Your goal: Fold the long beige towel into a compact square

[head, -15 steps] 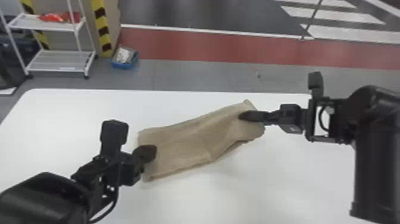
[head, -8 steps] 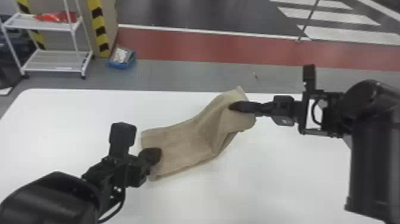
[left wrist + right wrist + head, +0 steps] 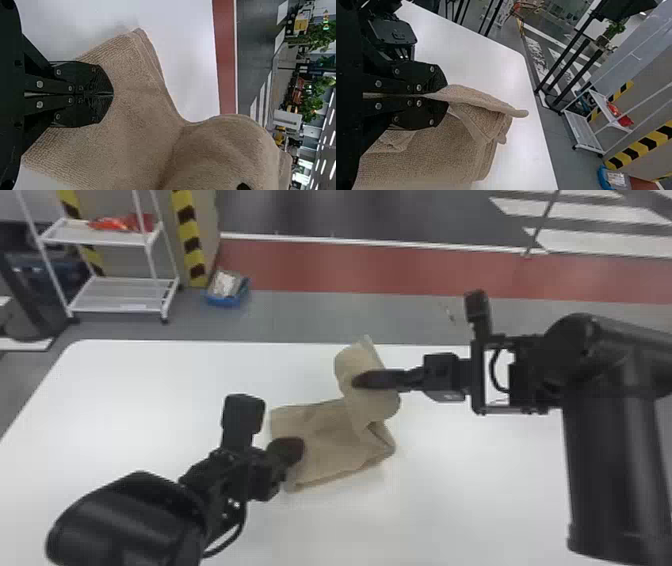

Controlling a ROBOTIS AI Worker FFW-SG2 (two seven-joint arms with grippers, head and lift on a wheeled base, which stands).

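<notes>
In the head view my left gripper rests on the left part of the beige towel, which lies low on the table. My right gripper holds the towel's right end raised and curled back above the rest. The left wrist view has my left gripper with its fingers together on top of the towel, no cloth visible between them. In the right wrist view, my right gripper is shut on an edge of the towel, whose loose folds hang beside the fingers.
The white table extends around the towel on every side. Beyond its far edge stand a white shelf cart and a blue box on the floor.
The right gripper has moved left with the towel's end, which now curls over the middle of the cloth. The left gripper has stayed on the left part, shifting only slightly.
</notes>
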